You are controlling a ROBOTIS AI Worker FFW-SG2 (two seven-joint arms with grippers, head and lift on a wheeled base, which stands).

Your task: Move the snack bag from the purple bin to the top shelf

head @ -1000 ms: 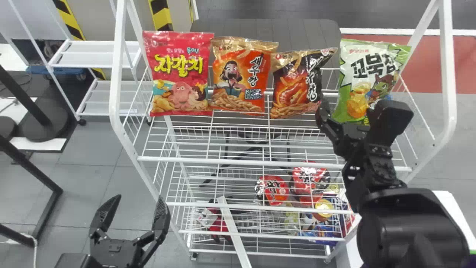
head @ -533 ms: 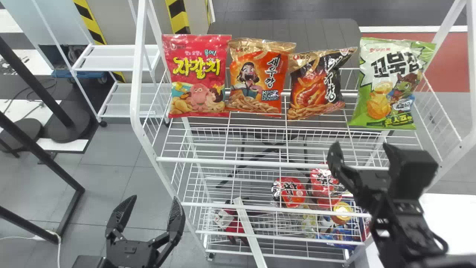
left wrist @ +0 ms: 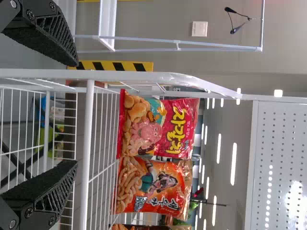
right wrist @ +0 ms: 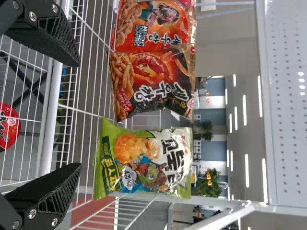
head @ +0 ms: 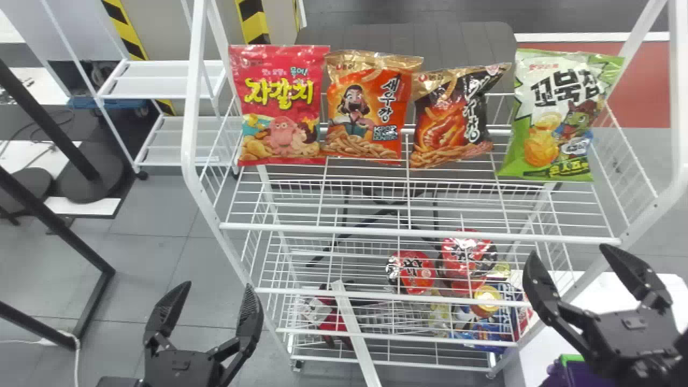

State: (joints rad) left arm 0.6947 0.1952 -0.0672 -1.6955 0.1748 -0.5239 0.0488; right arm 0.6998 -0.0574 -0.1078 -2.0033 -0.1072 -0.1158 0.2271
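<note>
Right claw (head: 569,250) spread, green snack bag (head: 553,118) beyond, apart, on top shelf (head: 419,232)

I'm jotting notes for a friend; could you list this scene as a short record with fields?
Top shelf, left to right: red bag, orange bag, black-orange bag, green bag
Purple bin: head view, lower right
Left end effector: open, empty
Right end effector: open, empty, near the rack's right front
</note>
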